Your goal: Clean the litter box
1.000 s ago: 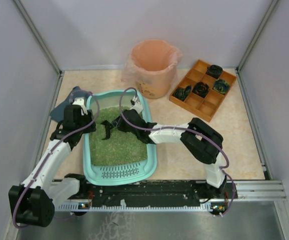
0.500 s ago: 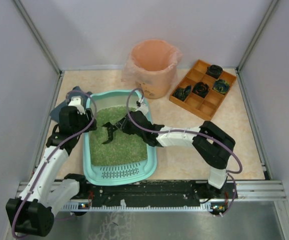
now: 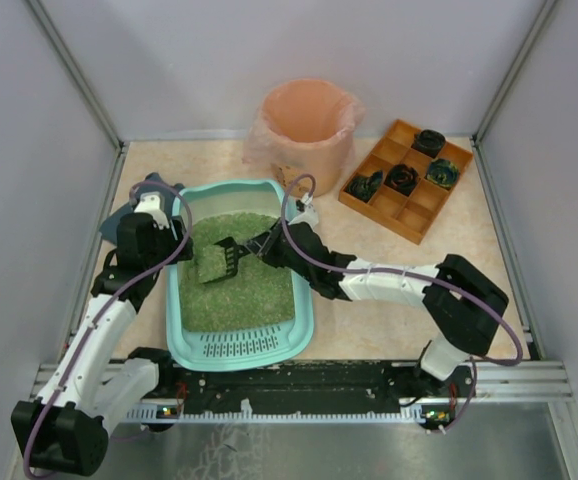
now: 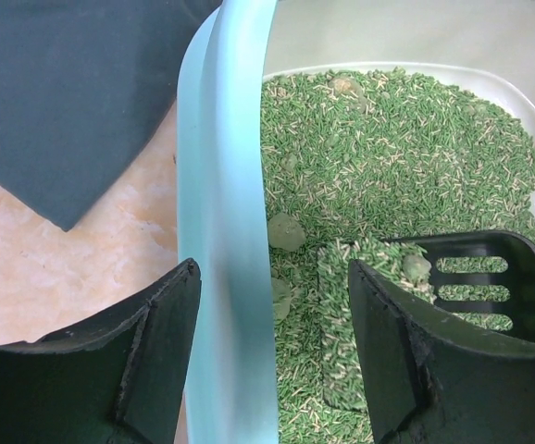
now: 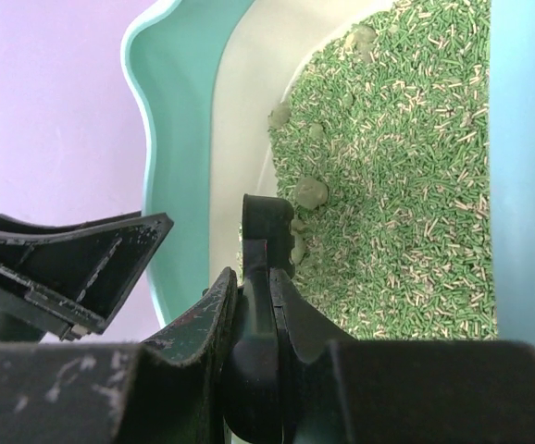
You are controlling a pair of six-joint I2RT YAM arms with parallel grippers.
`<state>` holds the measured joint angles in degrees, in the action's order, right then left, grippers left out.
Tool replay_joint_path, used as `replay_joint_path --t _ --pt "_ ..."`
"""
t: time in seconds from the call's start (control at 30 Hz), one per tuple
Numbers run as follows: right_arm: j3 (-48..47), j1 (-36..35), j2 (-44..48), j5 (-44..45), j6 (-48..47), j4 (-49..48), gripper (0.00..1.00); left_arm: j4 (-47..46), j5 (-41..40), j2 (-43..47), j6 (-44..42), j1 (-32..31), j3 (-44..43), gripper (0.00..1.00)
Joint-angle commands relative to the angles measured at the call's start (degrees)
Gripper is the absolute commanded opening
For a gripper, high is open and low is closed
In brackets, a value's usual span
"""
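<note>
Your right gripper (image 3: 257,247) is reaching over the litter box (image 3: 231,186) from its right side. It is squeezing the handle of a black scoop (image 3: 217,264). The scoop is carrying a heap of green litter (image 3: 234,295) and is hanging near the left wall. Your left gripper (image 4: 272,273) is standing wide open over the box's left rim, one finger outside and one inside, holding nothing. That inside finger is sitting just beside the scoop. A few pale green lumps (image 4: 286,231) are lying in the litter near it.

The box is sitting on the worktop (image 3: 469,270), its slotted ledge (image 3: 234,345) facing you. A dark sheet (image 4: 64,92) is lying just left of it. A peach-lined bin (image 3: 309,125) is standing right behind it. An orange tray (image 3: 422,203) with small dark things is sitting off to the far right.
</note>
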<state>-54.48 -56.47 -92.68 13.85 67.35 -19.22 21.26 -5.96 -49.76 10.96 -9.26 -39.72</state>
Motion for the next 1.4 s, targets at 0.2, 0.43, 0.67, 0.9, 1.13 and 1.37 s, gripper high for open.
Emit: replay_joint_path --t 0.2,0.43,0.67,0.9,1.13,1.37 --pt "10.1 4.0 11.9 -5.7 0.9 -13.0 0.00 -1.0 -0.7 1.5 0.9 -0.3 -0.7 0.71" --pt "15.7 7.0 16.5 -6.6 2.1 -14.3 0.00 -0.8 -0.7 1.4 0.9 -0.3 -0.9 0.71" --pt "16.4 9.1 13.8 -16.4 4.9 -23.4 0.00 -1.2 -0.6 1.1 0.8 -0.2 -0.9 0.71" --pt "16.2 9.9 12.3 -20.5 6.9 -25.4 0.00 -1.9 -0.5 1.7 0.6 -0.2 -0.2 0.71" --pt "17.7 12.4 15.2 -21.2 6.3 -21.0 0.00 -2.0 0.0 1.4 0.6 -0.2 -0.2 0.72" --pt "20.3 14.8 17.2 -19.6 7.2 -22.8 0.00 -0.5 -0.7 0.8 1.0 -0.2 -0.9 0.71"
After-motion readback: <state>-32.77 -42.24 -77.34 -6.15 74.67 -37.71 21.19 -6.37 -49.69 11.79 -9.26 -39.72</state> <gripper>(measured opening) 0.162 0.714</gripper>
